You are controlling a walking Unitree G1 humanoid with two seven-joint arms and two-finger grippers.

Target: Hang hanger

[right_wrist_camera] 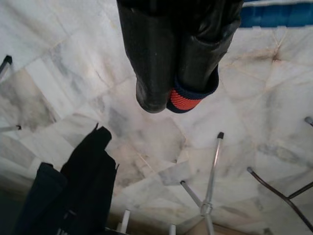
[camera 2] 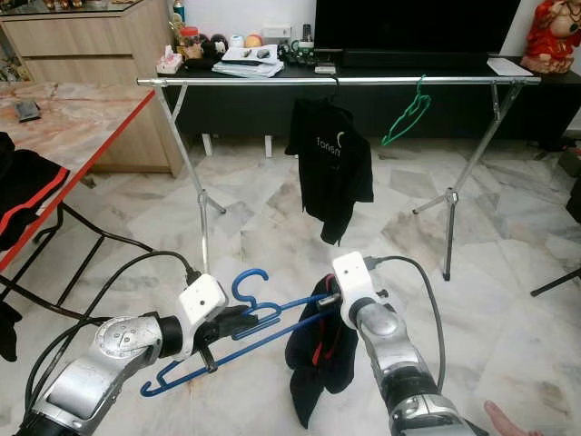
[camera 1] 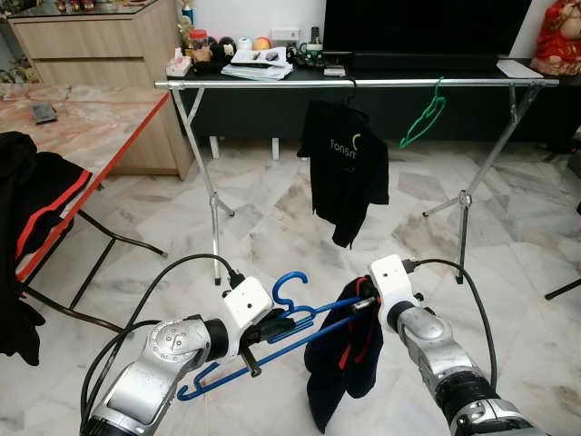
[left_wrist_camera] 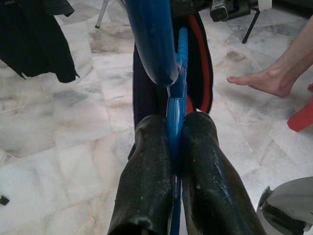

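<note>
My left gripper (camera 1: 265, 329) is low in front of me, shut on the neck of a blue plastic hanger (left_wrist_camera: 151, 39), just under its hook. A dark navy garment with red trim (camera 1: 340, 363) hangs off the hanger's right end. My right gripper (camera 1: 361, 304) is shut on that garment's collar edge (right_wrist_camera: 182, 100). Further ahead across the room stands a silver clothes rail (camera 1: 272, 84). A black shirt (camera 1: 343, 168) and an empty green hanger (camera 1: 424, 116) hang on it.
A marble-topped table with a red edge (camera 1: 82, 127) is at my left, with black clothes (camera 1: 27, 209) draped by it. Behind the rail is a dark TV cabinet (camera 1: 408, 64). The rail's splayed legs (camera 1: 215, 209) rest on the marble floor. A person's bare foot (left_wrist_camera: 264, 81) is close by.
</note>
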